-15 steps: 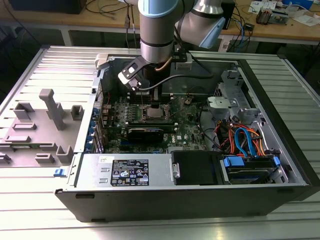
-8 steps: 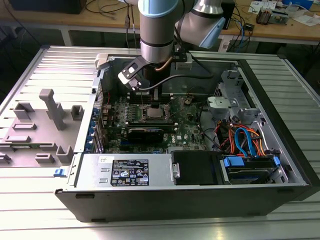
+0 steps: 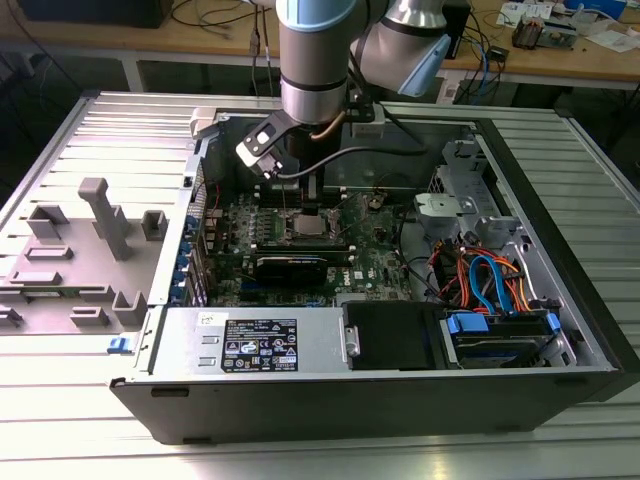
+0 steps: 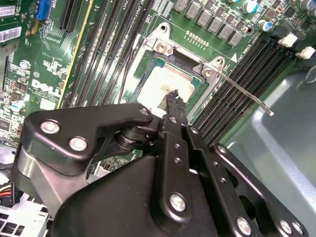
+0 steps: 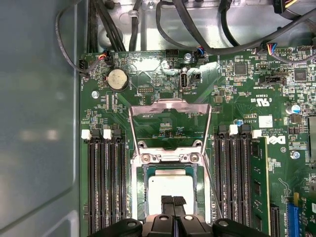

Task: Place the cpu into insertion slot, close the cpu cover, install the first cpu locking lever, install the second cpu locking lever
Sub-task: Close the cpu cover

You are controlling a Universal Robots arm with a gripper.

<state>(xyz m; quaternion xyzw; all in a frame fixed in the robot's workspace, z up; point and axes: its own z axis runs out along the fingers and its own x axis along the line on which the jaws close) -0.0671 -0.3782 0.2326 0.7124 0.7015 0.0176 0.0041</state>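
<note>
In the first wrist view the tool [image 5: 174, 201] has its fingers pressed together with nothing between them, the tips right over the cpu [image 5: 170, 183] (whether they touch it I cannot tell). The cpu lies flat inside the insertion slot [image 5: 139, 195] on the green motherboard [image 5: 237, 103], between banks of black memory slots [image 5: 106, 182]. The cpu cover [image 5: 170, 103] is swung open. In the second wrist view a thin locking lever [image 4: 244, 94] sticks out free beside the socket.

white lettering [image 5: 261, 101] is showing on the green board [image 5: 232, 96] beside the gripper [image 5: 174, 200], a printed sticker [image 3: 259, 345] on a farther box [image 3: 195, 345].
</note>
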